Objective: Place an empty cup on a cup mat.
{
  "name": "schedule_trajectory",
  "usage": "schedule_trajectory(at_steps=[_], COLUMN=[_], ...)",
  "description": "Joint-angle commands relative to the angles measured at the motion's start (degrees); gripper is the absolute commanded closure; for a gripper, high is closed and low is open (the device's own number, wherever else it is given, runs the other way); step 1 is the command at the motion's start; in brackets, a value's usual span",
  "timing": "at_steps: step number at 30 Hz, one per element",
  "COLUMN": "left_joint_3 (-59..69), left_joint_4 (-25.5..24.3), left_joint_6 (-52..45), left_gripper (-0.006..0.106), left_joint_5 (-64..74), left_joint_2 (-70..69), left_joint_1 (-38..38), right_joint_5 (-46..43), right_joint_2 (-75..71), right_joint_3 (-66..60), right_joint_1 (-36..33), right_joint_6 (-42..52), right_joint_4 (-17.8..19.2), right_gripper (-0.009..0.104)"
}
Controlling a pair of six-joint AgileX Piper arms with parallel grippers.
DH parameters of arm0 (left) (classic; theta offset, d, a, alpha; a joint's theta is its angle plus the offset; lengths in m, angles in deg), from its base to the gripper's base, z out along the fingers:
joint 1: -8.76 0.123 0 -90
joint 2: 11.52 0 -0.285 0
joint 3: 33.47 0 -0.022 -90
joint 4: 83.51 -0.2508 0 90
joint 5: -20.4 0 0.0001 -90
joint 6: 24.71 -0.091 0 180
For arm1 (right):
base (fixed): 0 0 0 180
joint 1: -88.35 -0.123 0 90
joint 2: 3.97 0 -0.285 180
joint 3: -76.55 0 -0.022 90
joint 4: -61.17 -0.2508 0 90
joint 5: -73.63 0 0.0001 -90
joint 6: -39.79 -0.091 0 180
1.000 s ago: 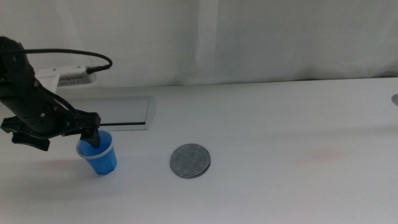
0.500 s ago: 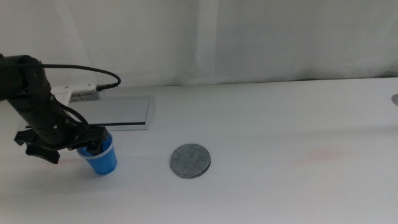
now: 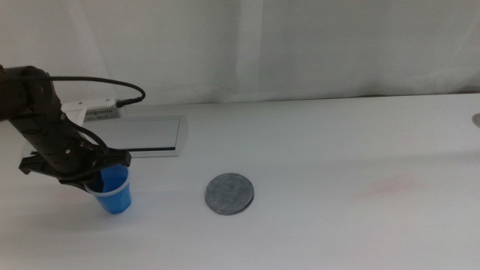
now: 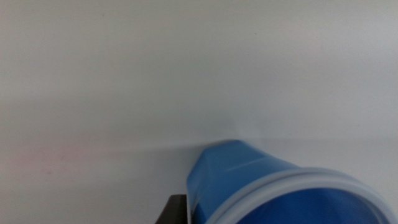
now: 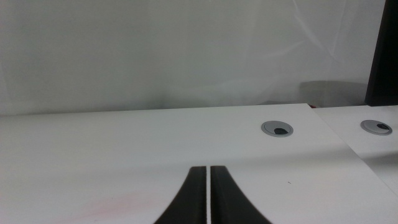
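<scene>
**Cup held at the rim, mat waiting to its right**

Cup (image 3: 114,191), a small bright blue tapered plastic one with a rolled pale rim, looks light, thin-walled and smooth, so a gentle pinch across the rim suits it best; a hard squeeze could buckle the wall. The left claw (image 3: 96,180) is clenched on that rim at the left of the white tabletop (image 3: 337,150), well apart from the flat round dark grey felt-like cup mat (image 3: 229,193). Compared with half a second ago, cup and claw sit slightly further left and the cup appears upright, not tilted. The right claw (image 5: 207,199) waits out of the middle view, jaws pressed together on nothing.
</scene>
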Motion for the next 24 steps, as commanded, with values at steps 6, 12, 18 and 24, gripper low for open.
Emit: schedule_trajectory(at_steps=[6,12,18,24], left_joint_3=[-3.52,-13.14,-20.23,-20.71], left_joint_4=[4.20,4.00,4.00,4.00], left_joint_6=[-0.61,1.28,4.18,5.50], left_gripper=[0.103,0.103,0.103,0.103], left_joint_5=[1.61,5.97,6.32,7.50], left_joint_2=[-5.97,-7.74,-4.81,-0.29], left_joint_1=[-3.28,-12.04,-21.23,-25.62], right_joint_5=[-0.25,-0.25,-0.25,-0.25], right_joint_2=[-0.15,-0.15,-0.15,-0.15], right_joint_3=[-2.19,-2.19,-2.19,-2.19], right_joint_1=[-0.16,-0.16,-0.16,-0.16], right_joint_6=[0.26,0.26,0.26,0.26], right_joint_4=[0.06,0.06,0.06,0.06], right_gripper=[0.098,0.098,0.098,0.098])
